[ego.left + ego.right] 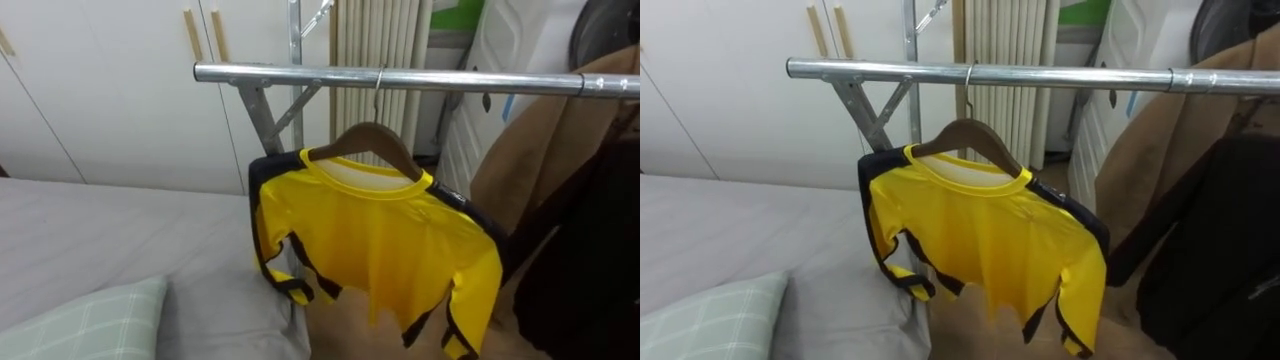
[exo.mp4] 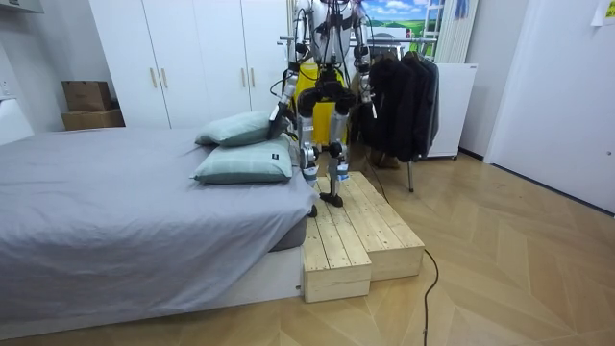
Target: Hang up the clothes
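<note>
On the rail the hanger holds the yellow shirt lopsided — a bump might slide it off. I cannot tell the grip of the left robot hand or the right robot hand.

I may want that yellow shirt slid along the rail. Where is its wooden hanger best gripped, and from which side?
Probably the bare top of the wooden hanger, just under its hook: the yellow shirt drapes its ends. Come from the front and robot's left; a brown coat crowds the right, and the rail lies above.
</note>
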Robot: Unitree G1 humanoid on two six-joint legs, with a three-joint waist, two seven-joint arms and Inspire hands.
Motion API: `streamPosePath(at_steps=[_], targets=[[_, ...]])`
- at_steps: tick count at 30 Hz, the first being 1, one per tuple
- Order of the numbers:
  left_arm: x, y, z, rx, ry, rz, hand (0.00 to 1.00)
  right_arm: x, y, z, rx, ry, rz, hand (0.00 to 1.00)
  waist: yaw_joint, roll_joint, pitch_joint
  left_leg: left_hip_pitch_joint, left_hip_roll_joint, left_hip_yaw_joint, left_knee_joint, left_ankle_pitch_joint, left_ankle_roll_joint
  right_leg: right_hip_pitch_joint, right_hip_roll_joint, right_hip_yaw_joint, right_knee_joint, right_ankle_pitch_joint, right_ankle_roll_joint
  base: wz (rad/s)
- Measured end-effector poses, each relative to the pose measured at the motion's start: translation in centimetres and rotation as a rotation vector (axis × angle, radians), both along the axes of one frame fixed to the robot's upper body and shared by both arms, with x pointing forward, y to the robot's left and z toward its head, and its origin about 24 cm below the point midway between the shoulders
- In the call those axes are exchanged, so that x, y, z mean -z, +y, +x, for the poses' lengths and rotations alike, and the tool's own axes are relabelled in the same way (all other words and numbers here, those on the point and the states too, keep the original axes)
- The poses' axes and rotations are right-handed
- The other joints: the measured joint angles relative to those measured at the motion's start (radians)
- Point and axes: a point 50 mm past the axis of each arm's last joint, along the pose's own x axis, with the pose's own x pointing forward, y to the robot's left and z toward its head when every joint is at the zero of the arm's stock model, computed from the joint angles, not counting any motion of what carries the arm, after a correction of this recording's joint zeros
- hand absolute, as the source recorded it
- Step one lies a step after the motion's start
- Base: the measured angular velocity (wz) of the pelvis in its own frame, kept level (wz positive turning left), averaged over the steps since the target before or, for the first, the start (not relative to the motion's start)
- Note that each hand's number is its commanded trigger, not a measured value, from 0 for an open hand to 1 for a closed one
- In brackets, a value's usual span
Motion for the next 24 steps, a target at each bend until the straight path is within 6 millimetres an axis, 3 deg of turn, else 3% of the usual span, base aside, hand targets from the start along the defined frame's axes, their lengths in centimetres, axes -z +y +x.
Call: streamPosePath(at_steps=[4, 9, 13, 24], targets=[[0.1, -0.2, 0.0, -0.001, 0.006, -0.030, 0.00, 0.1, 0.3, -0.2, -0.001, 0.014, 0.050, 0.00, 0.000, 0.006, -0.0036, -0.001, 0.000, 0.002, 0.000, -0.001, 0.000, -0.002, -0.006, -0.027, 0.001, -0.003, 0.000, 0.07], [0.1, -0.2, 0.1, -0.002, 0.005, -0.049, 0.00, 0.2, 0.5, 0.3, -0.006, 0.000, 0.089, 0.00, 0.000, 0.006, -0.0087, -0.003, 0.000, 0.000, 0.000, -0.001, 0.000, -0.001, -0.005, -0.021, 0.001, -0.003, -0.001, 0.03], [0.2, -0.3, 0.1, -0.009, 0.005, -0.079, 0.00, 0.3, 0.7, 0.5, -0.011, 0.000, 0.125, 0.00, -0.001, 0.003, -0.0093, -0.005, -0.003, -0.046, 0.000, -0.001, 0.000, 0.001, -0.002, -0.011, 0.000, -0.002, -0.002, 0.01], [0.4, -0.8, 0.3, -0.225, -0.062, -0.184, 0.00, 0.3, 0.9, 0.8, -0.024, 0.006, 0.169, 0.00, -0.001, -0.006, -0.0100, -0.005, -0.008, -0.054, 0.000, -0.002, 0.001, -0.001, -0.007, -0.013, 0.000, -0.003, -0.001, 0.00]])
